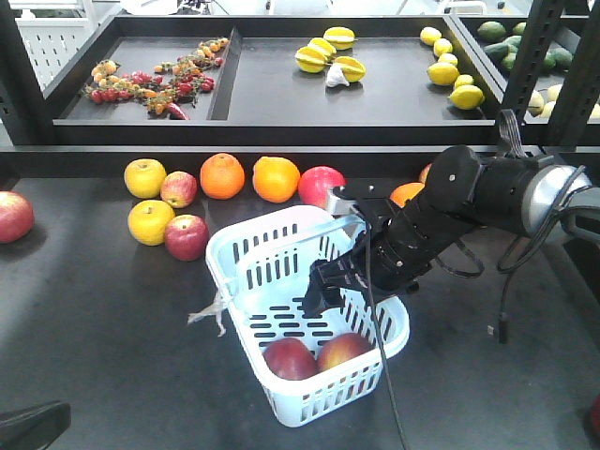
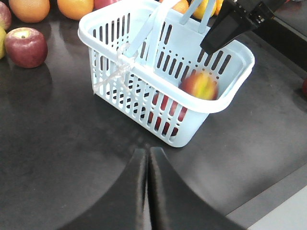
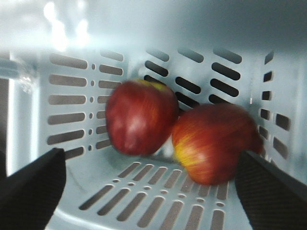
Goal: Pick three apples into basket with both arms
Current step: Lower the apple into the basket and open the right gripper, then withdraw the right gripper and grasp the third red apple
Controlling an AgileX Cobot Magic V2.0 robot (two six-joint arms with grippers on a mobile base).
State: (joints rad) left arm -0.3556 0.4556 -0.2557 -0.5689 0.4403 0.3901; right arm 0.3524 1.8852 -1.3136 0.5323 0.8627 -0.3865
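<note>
**Two apples in the basket, right arm over it**

A dark grey counter runs below a black shelf tray holding one heap of small red and orange fruits, four yellow star fruits and six lemons.

At the counter's centre sits one pale blue-white basket, slotted on sides and bottom, a white tag string hanging at its 9 o'clock side. Two apples lie inside it at the 6 o'clock end, touching each other: the left apple dark red, the right apple red with a yellow patch.

Outside the basket, from 9 to 12 o'clock of it, I count two yellow fruits, two oranges side by side, a small pale red apple, a third apple just beside the lower yellow fruit, and a large red apple at the basket's 12 o'clock. One more red fruit lies at the far 9 o'clock edge, and another orange is partly hidden behind the arm.

The right gripper hangs above the basket interior, fingers spread wide with both apples in view between them, gripping nothing. The left gripper hovers off the basket's near corner, its two fingers pressed together and empty.
</note>
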